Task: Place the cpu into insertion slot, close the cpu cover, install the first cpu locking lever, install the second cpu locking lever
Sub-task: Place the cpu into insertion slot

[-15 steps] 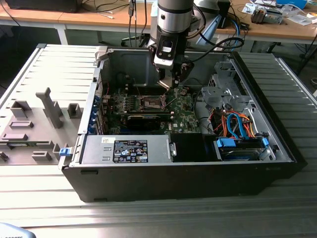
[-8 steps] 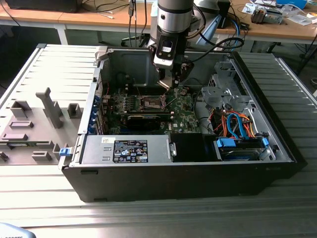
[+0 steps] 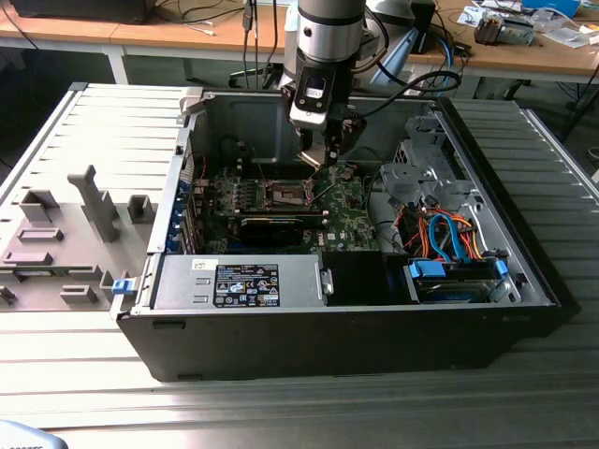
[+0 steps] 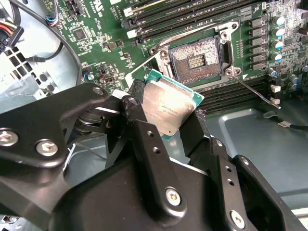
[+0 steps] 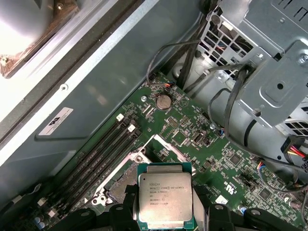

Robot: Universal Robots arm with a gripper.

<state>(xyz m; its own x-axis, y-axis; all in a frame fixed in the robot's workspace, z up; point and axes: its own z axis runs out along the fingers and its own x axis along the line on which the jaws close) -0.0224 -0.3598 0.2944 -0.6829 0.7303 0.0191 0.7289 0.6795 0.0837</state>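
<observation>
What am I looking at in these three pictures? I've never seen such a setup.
A robot arm reaches down into an open computer case lying on a grey slatted table; the exterior view shows this from outside. The two wrist views come from cameras riding on the arm. Its gripper is shut on the cpu, a small flat chip, held above the green circuit board. The insertion slot on that board is open and empty.
</observation>
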